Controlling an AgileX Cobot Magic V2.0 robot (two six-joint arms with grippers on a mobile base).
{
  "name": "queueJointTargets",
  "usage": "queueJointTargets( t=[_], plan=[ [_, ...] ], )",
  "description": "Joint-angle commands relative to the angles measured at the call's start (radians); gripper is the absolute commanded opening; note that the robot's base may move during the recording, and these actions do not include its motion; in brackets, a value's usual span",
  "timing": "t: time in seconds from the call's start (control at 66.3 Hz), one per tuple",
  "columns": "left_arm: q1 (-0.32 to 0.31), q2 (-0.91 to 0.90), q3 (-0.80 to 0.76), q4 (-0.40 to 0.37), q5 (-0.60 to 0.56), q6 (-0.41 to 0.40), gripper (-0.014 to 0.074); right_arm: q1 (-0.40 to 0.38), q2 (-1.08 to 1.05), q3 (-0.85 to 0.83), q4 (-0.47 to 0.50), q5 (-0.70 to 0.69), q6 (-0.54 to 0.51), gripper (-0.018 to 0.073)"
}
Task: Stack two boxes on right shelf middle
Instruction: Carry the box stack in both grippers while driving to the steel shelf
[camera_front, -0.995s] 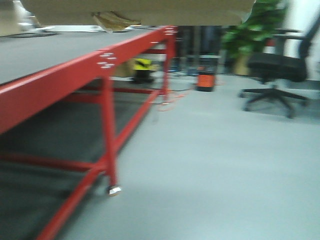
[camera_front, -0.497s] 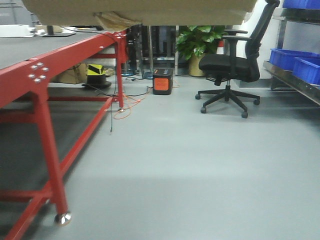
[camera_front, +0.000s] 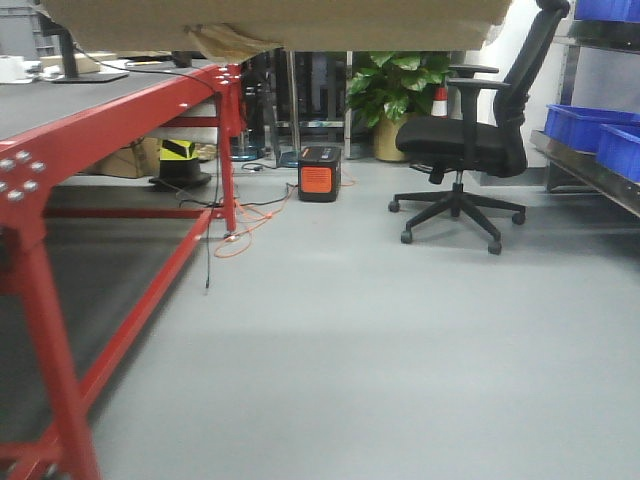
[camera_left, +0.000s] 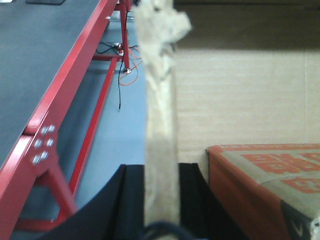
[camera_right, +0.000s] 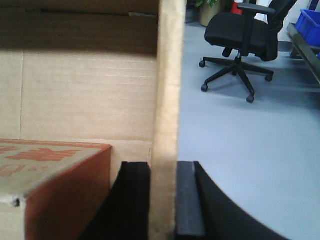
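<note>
Showing as plain tan corrugated card, faintly ribbed on the inner face: cardboard box (camera_left: 240, 100), carried clear of the floor between the two pincers, underside filling the top edge of the front view. Frayed and ragged along the top of the wall pinched on the left. Clean and straight-edged on the wall pinched on the right.

Left gripper (camera_left: 161, 172): clenched on the box's left wall, black fingers (camera_left: 134, 200) pressed flat against either face, gap no wider than the card itself. Right gripper (camera_right: 163, 167): likewise clamped on the opposite wall, one finger inside the box, one outside, both touching the card.

Just inward of each pincer, lying on the box floor: smaller carton (camera_left: 265, 170), tan on top, red-orange on the sides, close beside the inner fingers, contact impossible to judge. Red-orange block printing across the carton's top, too blurred and cropped to read.

Outward of the left gripper and lower down: red-framed table (camera_left: 35, 60). Outward and ahead of the right gripper: black office chair (camera_right: 245, 35). Further off to that same side: steel shelf (camera_front: 585, 172) bearing blue bins (camera_front: 572, 125), well apart from the box.
</note>
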Motion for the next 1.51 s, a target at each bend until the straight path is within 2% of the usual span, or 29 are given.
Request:
queueJointTargets(
  t=[0.0, 1.492],
  plan=[
    [0.006, -0.011, -0.014, 0.027, -0.036, -0.002, -0.0111, -0.006, -0.015, -0.012, -0.033, -0.050, 0.001, -0.0169],
    [0.006, -0.012, -0.014, 0.050, -0.036, -0.002, -0.0111, -0.006, -0.015, -0.012, -0.033, -0.050, 0.001, -0.0169]
  ],
)
